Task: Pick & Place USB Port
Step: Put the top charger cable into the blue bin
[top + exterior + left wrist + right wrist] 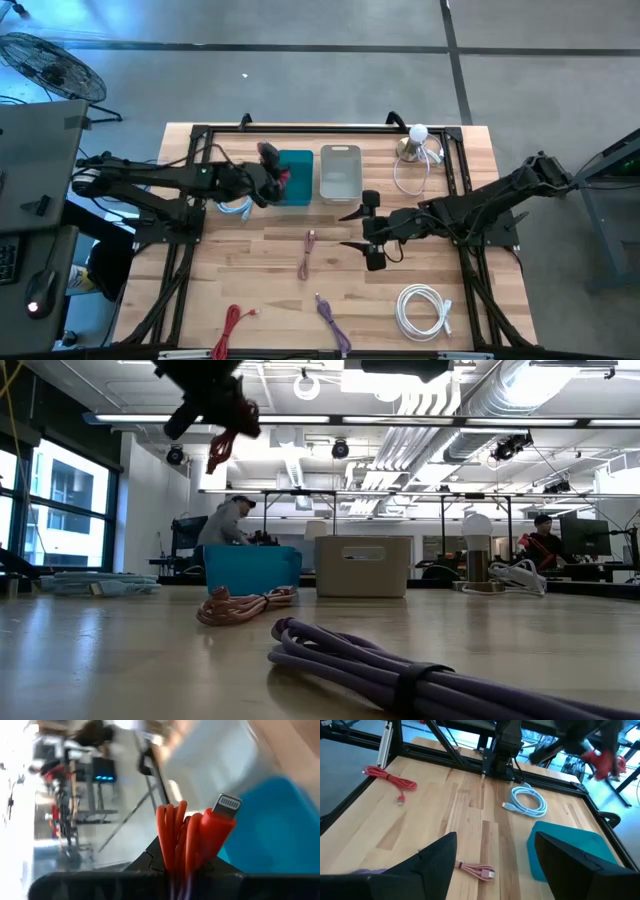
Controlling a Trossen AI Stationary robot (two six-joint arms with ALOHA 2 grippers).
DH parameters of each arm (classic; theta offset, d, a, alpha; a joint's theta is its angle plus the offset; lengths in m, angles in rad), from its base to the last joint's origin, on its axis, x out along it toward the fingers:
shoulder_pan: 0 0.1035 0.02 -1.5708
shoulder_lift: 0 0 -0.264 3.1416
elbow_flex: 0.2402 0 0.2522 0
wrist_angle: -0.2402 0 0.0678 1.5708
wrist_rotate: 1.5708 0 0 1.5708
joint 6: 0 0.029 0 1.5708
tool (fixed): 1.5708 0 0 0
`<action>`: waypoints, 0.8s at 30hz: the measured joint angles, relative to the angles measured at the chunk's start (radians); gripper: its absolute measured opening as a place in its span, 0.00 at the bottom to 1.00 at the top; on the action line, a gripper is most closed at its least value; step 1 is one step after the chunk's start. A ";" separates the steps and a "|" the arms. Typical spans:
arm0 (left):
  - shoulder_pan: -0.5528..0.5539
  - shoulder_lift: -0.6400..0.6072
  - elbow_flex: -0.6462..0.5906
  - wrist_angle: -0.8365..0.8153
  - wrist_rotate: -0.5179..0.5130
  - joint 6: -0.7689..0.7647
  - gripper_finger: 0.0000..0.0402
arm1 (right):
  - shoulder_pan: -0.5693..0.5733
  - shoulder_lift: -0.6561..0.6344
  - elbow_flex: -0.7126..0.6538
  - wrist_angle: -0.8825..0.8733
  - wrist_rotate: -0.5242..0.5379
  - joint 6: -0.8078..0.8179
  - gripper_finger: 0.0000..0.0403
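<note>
My left gripper (274,172) hovers high over the left edge of the teal bin (296,178), shut on a coiled red cable (182,837) with a Lightning plug (225,806). In the low view that red cable (224,438) hangs well above the teal bin (252,568). My right gripper (358,229) is open, just right of a pink cable (308,251) that lies flat on the table. In the right wrist view the pink cable (475,870) shows between and ahead of my open right fingers. My left gripper (182,866) pinches the red cable's bundled loops (172,852) between its two fingers. The loops and the plug end stick out past the fingertips. The bundle is lifted clear of table and bin, and part of it (218,452) dangles below the fingers.
A grey bin (340,172) stands right of the teal one. A light blue cable (236,206) lies left of the teal bin. Near the front edge lie a second red cable (232,326), a purple cable (331,320) and a white coil (424,309). A lamp (417,141) stands at the far right.
</note>
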 joint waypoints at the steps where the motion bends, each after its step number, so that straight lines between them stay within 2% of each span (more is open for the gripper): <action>1: 0.000 0.018 0.000 -0.010 0.000 0.042 0.04 | 0.000 0.000 0.000 0.000 0.000 0.009 0.64; 10: 0.013 0.124 0.000 -0.100 0.041 0.357 0.04 | 0.000 0.000 0.000 0.000 -0.001 0.058 0.64; 15: 0.096 0.130 0.000 -0.114 0.194 0.439 0.04 | 0.000 0.000 0.000 0.000 -0.001 0.067 0.64; 24: 0.330 0.133 0.001 -0.135 0.448 0.524 0.04 | -0.001 0.000 0.000 0.000 -0.001 0.067 0.64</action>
